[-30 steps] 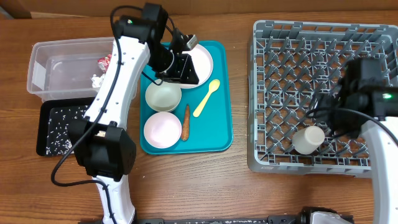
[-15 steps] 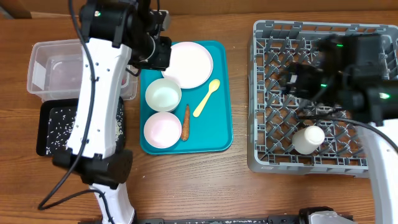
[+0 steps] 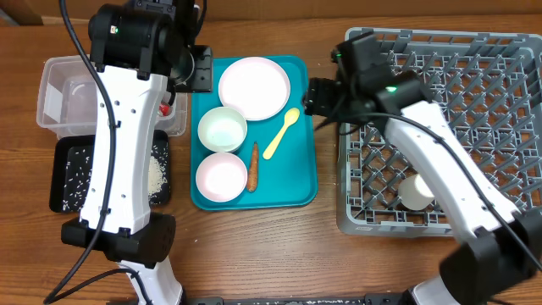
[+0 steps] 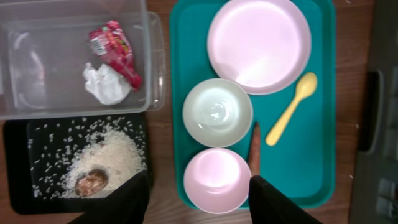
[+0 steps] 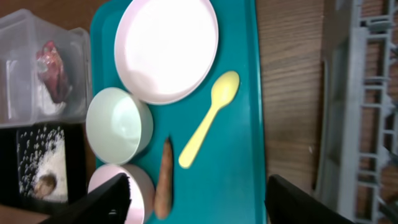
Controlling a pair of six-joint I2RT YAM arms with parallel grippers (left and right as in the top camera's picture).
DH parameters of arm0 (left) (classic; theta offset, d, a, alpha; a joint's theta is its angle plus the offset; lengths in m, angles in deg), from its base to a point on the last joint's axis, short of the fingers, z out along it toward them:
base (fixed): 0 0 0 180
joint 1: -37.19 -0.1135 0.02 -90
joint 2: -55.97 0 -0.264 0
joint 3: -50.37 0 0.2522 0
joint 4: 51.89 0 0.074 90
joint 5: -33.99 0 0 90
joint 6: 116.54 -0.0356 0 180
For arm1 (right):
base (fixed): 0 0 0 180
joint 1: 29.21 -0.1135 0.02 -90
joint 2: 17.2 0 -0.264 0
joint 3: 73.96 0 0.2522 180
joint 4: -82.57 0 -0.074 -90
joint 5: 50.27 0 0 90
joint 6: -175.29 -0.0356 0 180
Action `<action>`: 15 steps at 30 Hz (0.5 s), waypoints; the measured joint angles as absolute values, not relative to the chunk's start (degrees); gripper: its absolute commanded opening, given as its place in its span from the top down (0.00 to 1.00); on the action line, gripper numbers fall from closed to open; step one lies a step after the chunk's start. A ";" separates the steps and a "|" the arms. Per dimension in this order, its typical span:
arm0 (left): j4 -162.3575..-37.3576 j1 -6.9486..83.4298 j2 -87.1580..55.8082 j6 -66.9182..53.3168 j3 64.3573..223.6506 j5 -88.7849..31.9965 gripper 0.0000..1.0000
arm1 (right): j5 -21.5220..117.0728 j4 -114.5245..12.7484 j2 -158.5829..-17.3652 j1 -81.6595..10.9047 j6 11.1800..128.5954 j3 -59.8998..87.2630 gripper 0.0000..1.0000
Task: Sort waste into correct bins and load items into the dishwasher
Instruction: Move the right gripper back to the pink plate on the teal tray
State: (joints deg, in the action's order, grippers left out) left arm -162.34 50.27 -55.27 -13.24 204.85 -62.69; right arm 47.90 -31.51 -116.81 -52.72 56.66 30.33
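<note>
Teal tray [image 5: 249, 155] lies below my right fingers [image 5: 109, 202], open and empty over the yellow spoon [image 5: 208, 118], I think to fetch it for the rack [image 3: 491, 76]; my left fingers [image 4: 127, 202] are open too.

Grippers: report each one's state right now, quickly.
Left gripper: open, holding nothing.
Right gripper: open, holding nothing.
</note>
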 measured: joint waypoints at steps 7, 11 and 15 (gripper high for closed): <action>-162.31 49.11 -55.27 -11.80 204.85 -65.51 0.43 | 44.60 -36.93 -125.58 -55.26 50.06 30.33 0.33; -162.31 49.05 -55.27 -11.62 204.85 -65.75 0.43 | 43.90 -38.88 -129.19 -55.96 47.38 30.33 0.35; -162.34 49.05 -55.27 -11.60 204.85 -65.75 0.43 | 43.63 -41.06 -132.27 -56.63 45.06 30.33 0.36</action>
